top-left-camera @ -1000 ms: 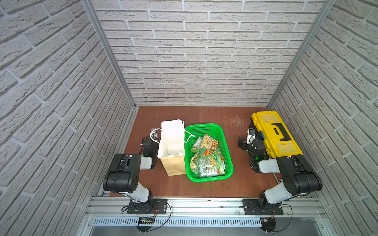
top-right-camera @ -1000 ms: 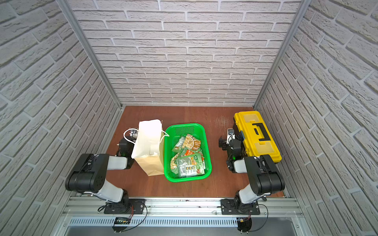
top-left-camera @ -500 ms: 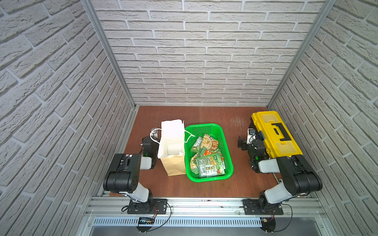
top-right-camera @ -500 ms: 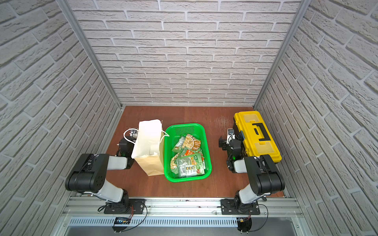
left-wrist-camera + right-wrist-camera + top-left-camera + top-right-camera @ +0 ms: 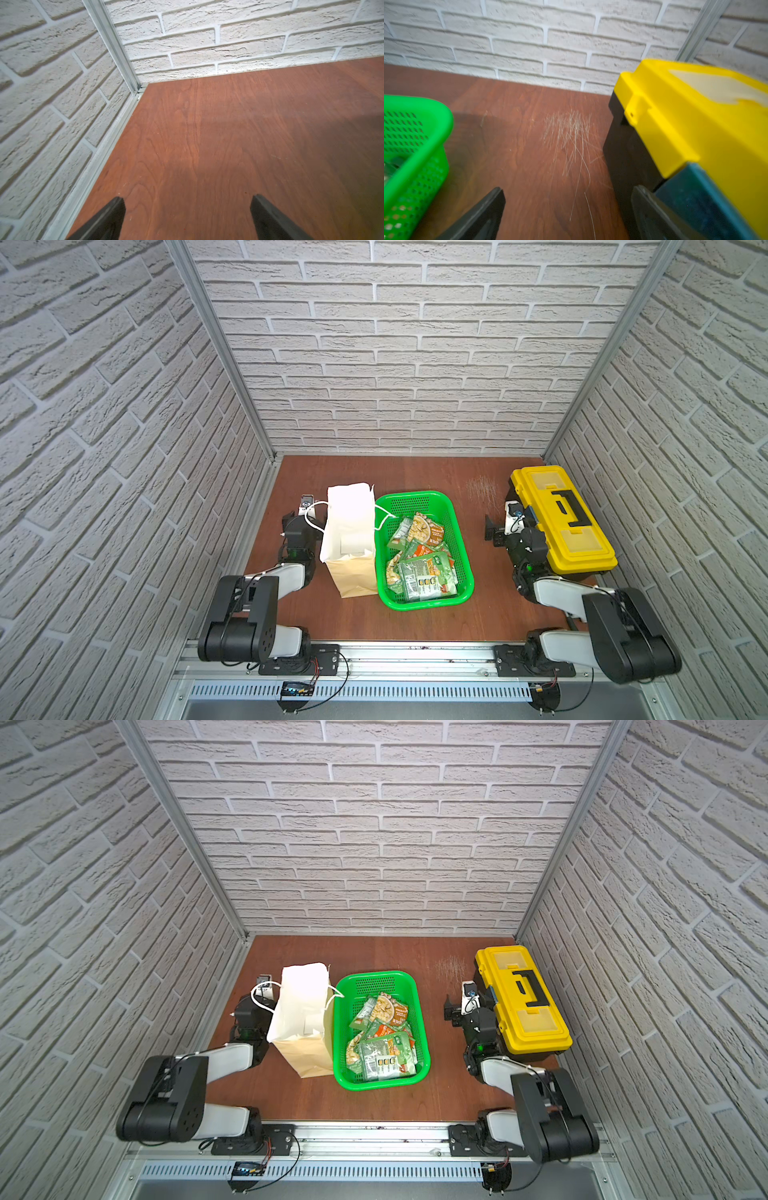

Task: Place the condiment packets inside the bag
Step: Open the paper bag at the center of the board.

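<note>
Pale brick-pattern walls [image 5: 399,364] enclose the reddish-brown wooden worktop [image 5: 415,622] on three sides; aluminium posts [image 5: 222,348] rise at the back corners; pale scratches [image 5: 480,489] mark the wood near the back; a metal rail [image 5: 415,655] edges the front; light falls bright and even.

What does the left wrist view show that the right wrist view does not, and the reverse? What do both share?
Only the left wrist view: the table's far left corner and the metal strip along the side wall.
Only the right wrist view: the green basket, the yellow toolbox and a patch of scratches on the wood between them.
Both: the brown table, white brick wall, and an open, empty gripper: the left gripper and the right gripper.
</note>
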`<state>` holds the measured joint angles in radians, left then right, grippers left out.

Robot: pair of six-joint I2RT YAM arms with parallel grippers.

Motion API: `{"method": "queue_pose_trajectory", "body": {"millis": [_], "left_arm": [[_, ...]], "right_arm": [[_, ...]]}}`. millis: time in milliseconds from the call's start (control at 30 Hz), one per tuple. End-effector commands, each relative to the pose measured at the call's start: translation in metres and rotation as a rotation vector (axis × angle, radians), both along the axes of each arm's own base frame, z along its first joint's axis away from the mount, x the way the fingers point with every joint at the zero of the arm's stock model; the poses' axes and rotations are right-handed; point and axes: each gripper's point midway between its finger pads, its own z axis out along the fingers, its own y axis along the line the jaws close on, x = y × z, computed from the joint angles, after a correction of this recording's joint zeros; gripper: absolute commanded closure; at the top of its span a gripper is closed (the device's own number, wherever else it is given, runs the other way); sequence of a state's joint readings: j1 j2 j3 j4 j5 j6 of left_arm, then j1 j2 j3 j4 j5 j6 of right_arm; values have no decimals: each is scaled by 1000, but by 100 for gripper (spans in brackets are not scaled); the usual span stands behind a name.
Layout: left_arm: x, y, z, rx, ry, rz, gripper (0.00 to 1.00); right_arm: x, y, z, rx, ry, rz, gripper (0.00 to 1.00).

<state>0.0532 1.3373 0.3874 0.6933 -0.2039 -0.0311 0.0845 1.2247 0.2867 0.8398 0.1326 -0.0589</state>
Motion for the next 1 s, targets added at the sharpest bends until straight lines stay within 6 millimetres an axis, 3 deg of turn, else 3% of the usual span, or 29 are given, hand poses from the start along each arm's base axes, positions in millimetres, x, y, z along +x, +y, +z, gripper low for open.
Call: {"method": "queue_pose_trajectory", "body": {"millis": [0,267,600,800,967], "left_arm": [[-1,7,26,-2,13,59,2],[-20,-8,65,-82,27,54,2],[-83,-30,133,-378,-82,64,2],[-117,-55,154,-538,-79,-45,2],[-138,-68,167,-601,-116,-125,2]], "right_arm": [[-7,8,20,64,-22,25,1],[-30,28,63,306,48,104,1],[-80,65,82,558,239,257,1],[-100,95,66,696,369,399,1],[-102,97,39,734,471,371,0]]}}
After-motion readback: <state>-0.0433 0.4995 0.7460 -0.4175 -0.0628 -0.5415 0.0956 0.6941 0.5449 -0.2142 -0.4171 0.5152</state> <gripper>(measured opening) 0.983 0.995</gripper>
